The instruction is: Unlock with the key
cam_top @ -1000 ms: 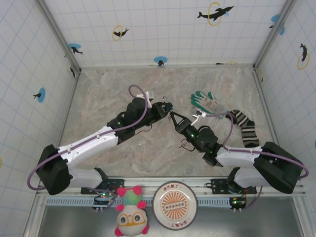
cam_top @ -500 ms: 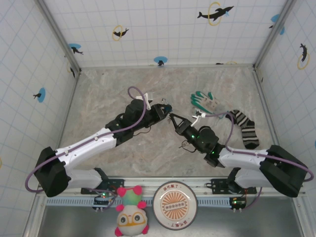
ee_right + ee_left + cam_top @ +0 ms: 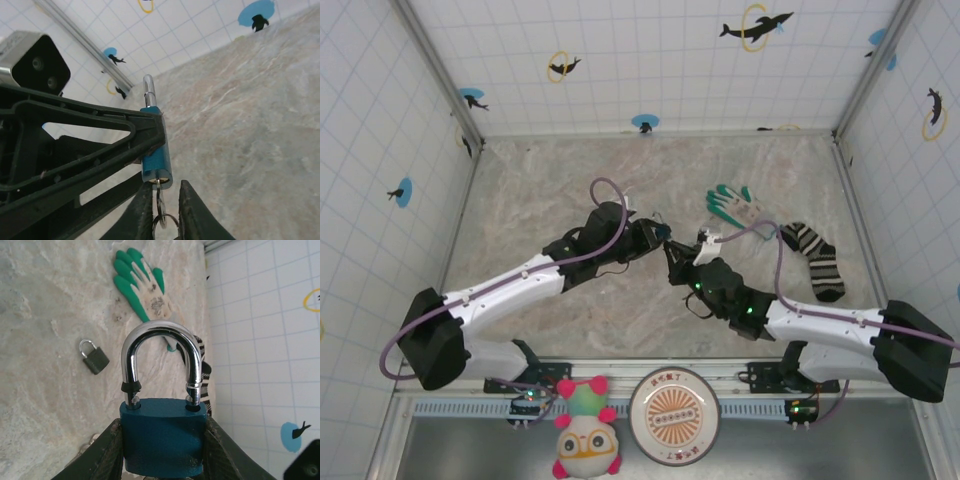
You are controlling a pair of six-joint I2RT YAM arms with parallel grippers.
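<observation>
The key shows in the right wrist view as a slim silver blade pushed up into the keyhole on the underside of the blue padlock, with a thin wire ring hanging from it; its head cannot be made out. It hangs between the two fingers of the right gripper, whose jaws stand a little apart with a sliver of space on either side of the blade. The left gripper is clamped on the padlock's body from both sides, holding it off the table with the silver shackle upright and popped up out of the body. Beyond it on the marble tabletop lie a green-and-white glove, a small dark padlock and a striped sock. Against the overhead picture of a second ago, both grippers sit slightly nearer the bases, the right wrist has rolled and its forearm lies flatter and more stretched out; glove and sock have not moved.
</observation>
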